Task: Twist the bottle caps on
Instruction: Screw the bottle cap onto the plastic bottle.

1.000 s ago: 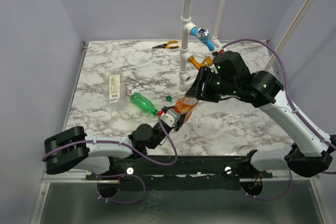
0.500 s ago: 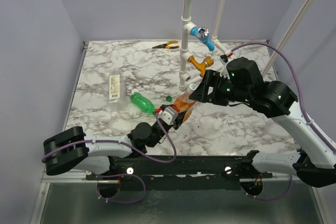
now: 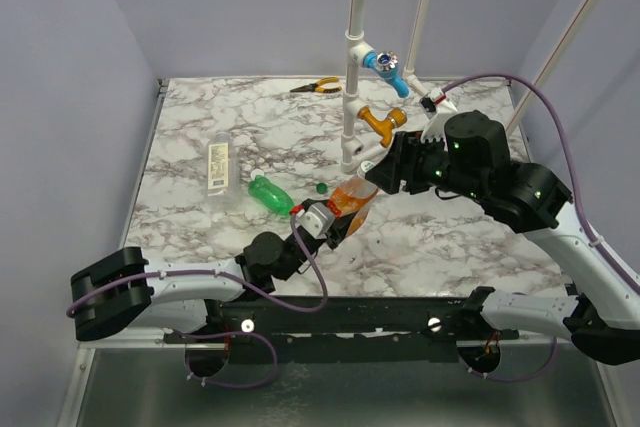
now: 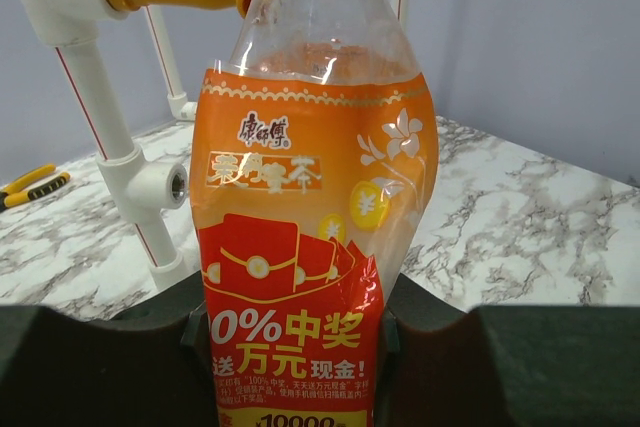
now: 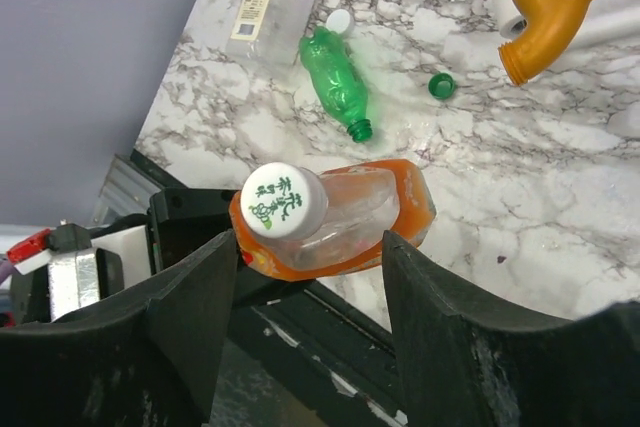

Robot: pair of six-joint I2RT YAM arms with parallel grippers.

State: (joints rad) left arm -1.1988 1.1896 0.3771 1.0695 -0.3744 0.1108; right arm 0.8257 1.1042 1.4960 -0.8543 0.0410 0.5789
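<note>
The right end effector (image 5: pixel 308 247) had drawn back toward three o'clock, jaws apart around the white cap (image 5: pixel 283 201) seated on the orange bottle (image 4: pixel 310 227), probably regripping for another turn. The left end effector (image 3: pixel 318 219) stayed clamped on that bottle over the middle of the worktop (image 3: pixel 450 247).

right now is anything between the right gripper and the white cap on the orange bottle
Nothing visible. The white cap tops the orange bottle, bare in the gap between the fingers of the open right gripper.
</note>
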